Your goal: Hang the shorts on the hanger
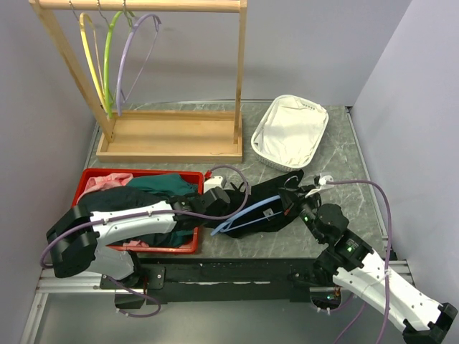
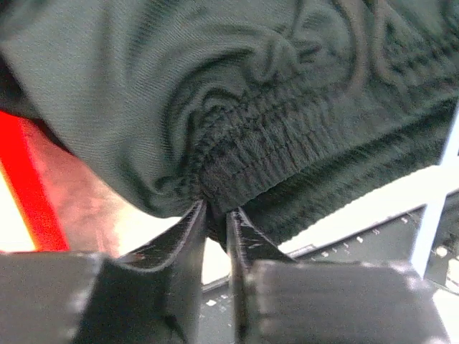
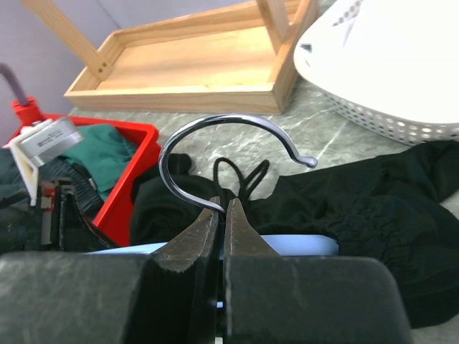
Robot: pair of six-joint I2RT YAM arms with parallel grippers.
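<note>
Okay, your left gripper (image 2: 215,209) is pinched onto the shorts (image 2: 251,107) at the gathered waistband (image 2: 287,147), with fabric bunched between the fingertips. Your right gripper (image 3: 221,204) is clenched on the hanger (image 1: 247,210) at the foot of its metal hook (image 3: 229,123), and the hook curls up above the jaws.

The shorts lie on the worktop (image 1: 287,240) near its near edge, just right of the red bin (image 1: 107,175), with the hanger held up above them. The shorts spread left to right between the two grippers.

The hanger's long axis runs diagonally. Its free arm points toward the near-left, ending close to the bin's near-right corner. Its hook end sits to the far-right, in your right gripper. Most of the blue arch shows on top of the black fabric, so it doesn't look threaded through yet.

The relation that matters is that the pinched waistband sits just far-side of the hanger's free tip, on the left arm's side. My read is that the left arm is the nearer one to draw the waistband over that tip and along the axis toward the hook, while the right arm holds the hanger steady.
</note>
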